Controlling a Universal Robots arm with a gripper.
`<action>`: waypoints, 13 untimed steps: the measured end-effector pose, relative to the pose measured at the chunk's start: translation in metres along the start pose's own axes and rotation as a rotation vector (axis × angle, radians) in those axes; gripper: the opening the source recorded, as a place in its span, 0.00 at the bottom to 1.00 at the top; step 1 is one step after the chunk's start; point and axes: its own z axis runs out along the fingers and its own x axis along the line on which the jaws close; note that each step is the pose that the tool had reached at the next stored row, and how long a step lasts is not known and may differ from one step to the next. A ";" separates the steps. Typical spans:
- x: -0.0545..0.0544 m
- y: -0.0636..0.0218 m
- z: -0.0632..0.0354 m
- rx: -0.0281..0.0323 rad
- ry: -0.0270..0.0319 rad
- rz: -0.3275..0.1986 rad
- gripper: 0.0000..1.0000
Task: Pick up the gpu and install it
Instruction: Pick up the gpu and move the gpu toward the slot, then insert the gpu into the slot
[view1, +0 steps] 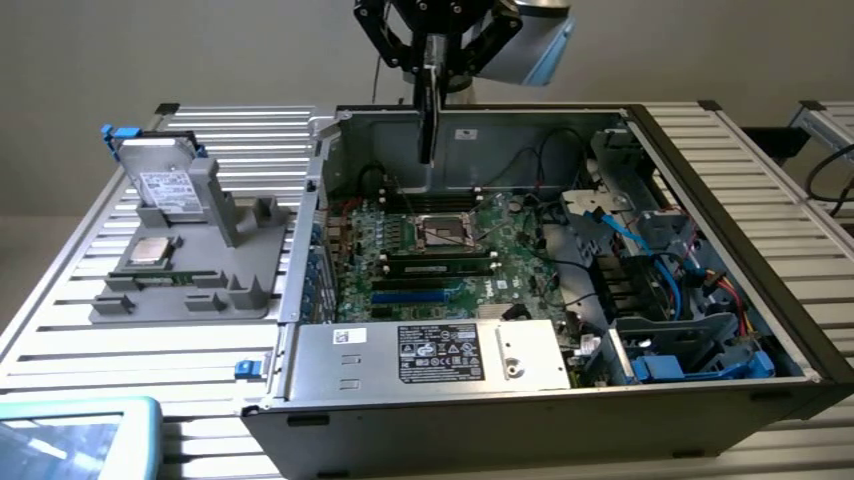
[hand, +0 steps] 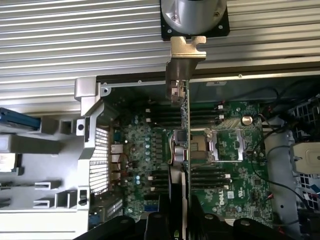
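Observation:
My gripper (view1: 430, 45) hangs over the inside of the open computer case (view1: 721, 395) and is shut on the gpu (view1: 426, 115). The card hangs straight down from the fingers, a thin dark strip seen edge-on, with its lower end above the back of the motherboard (view1: 414, 255). In the wrist view the gpu (hand: 187, 130) runs edge-on away from the gripper (hand: 182, 222), and its silvery metal bracket (hand: 186, 50) sits at the far end. Under it lie the motherboard (hand: 235, 165) and the CPU socket (hand: 220, 145). The card is well above the board and touches nothing.
A grey parts holder (view1: 200, 285) stands on the slatted table at the exterior view's left, carrying a hard drive (view1: 174, 190), a CPU (view1: 150, 252) and a RAM stick (view1: 167, 277). The power supply (view1: 427, 355) fills the case's near side. Cables and drive bays (view1: 667, 300) crowd the right.

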 end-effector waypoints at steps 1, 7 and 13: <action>-0.001 0.0000 -0.0001 0.0000 0.0016 0.000 0.27; -0.001 0.0000 0.0000 0.0000 0.0016 0.000 0.27; -0.001 0.0000 0.0000 0.0000 0.0016 0.000 0.27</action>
